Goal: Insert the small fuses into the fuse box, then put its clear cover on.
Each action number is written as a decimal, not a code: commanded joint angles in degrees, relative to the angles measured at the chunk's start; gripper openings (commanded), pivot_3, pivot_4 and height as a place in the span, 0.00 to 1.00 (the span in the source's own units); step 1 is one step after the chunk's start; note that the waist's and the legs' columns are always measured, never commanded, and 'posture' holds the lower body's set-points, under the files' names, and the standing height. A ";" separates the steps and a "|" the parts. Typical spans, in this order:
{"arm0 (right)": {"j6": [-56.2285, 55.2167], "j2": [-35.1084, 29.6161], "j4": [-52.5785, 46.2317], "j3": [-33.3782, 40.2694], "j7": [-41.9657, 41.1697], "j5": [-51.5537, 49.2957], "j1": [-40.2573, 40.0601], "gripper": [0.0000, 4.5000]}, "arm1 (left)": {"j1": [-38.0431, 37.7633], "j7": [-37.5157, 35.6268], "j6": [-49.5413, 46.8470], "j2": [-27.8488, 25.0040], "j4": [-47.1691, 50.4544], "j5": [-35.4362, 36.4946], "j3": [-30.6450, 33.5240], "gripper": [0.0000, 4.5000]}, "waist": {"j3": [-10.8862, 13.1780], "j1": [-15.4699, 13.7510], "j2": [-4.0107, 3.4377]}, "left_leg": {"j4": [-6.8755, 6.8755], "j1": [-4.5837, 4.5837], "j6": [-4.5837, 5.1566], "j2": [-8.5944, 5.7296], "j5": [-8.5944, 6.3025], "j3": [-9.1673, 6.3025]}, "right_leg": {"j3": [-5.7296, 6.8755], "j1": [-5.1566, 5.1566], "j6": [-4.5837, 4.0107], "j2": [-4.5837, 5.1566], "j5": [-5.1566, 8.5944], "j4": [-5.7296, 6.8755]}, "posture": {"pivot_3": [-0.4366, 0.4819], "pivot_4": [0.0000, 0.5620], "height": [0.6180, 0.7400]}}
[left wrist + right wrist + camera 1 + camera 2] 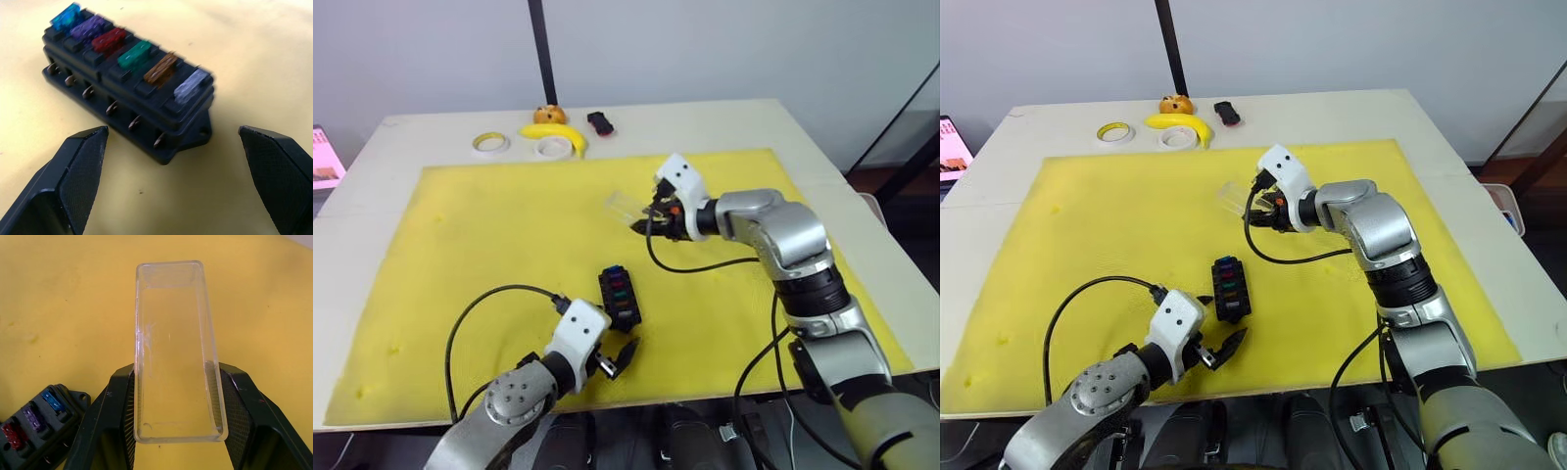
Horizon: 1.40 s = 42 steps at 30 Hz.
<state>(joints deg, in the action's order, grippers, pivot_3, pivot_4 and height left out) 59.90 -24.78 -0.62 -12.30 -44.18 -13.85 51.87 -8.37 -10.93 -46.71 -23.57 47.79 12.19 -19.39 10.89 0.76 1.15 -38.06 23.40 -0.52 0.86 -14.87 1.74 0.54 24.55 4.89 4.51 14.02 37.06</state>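
The black fuse box (620,298) lies on the yellow mat near the front, with several coloured small fuses (132,54) seated in its slots: blue, purple, red, teal, amber and grey. My left gripper (615,359) is open just in front of the box, its fingers (73,171) spread wide and touching nothing. Farther back, above the mat, my right gripper (646,220) is shut on the clear cover (176,347), gripping its two long sides. The cover (625,205) sticks out toward the left.
Two tape rolls (490,143) (550,147), a banana (556,133), a small orange object (548,115) and a small black-and-red object (601,122) sit at the table's far edge. Black cables trail from both wrists over the yellow mat (489,235).
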 commanded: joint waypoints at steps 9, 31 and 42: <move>0.60 -1.66 -4.83 2.02 1.20 -2.61 -1.23 0.38 | -2.73 -3.41 9.67 -1.80 -3.00 -1.06 10.96 1.00 | 0.00 0.01 0.00 | 0.00 0.01 0.00 0.02 0.00 0.01 | 0.01 0.01 -0.12 0.01 0.07 -0.01 | 0.48 0.27 1.00; -1.07 -3.01 -5.57 2.31 3.17 -3.16 -1.34 0.38 | 3.22 -6.87 13.34 2.73 -12.44 -3.42 5.92 1.00 | -0.01 -0.03 0.01 | 0.00 0.02 0.00 -0.01 0.00 0.01 | 0.02 0.01 0.05 0.02 -0.03 -0.02 | 0.48 0.27 1.00; -1.38 -3.91 -6.24 2.04 3.52 -3.16 -1.41 0.38 | 0.67 -0.51 15.80 10.92 -16.81 -6.36 5.59 1.00 | -0.02 -0.11 0.01 | -0.01 0.01 0.00 -0.01 0.00 0.01 | 0.01 -0.02 0.04 0.04 -0.02 -0.02 | 0.48 0.27 1.00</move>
<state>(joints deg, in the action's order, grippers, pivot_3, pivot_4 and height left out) 59.58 -28.22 -4.35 -11.78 -40.76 -16.59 49.31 -6.69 -12.75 -30.49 -12.97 32.24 6.67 -13.82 10.86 0.65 1.16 -38.07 23.41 -0.52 0.85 -14.87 1.75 0.56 24.53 4.92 4.55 14.00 37.04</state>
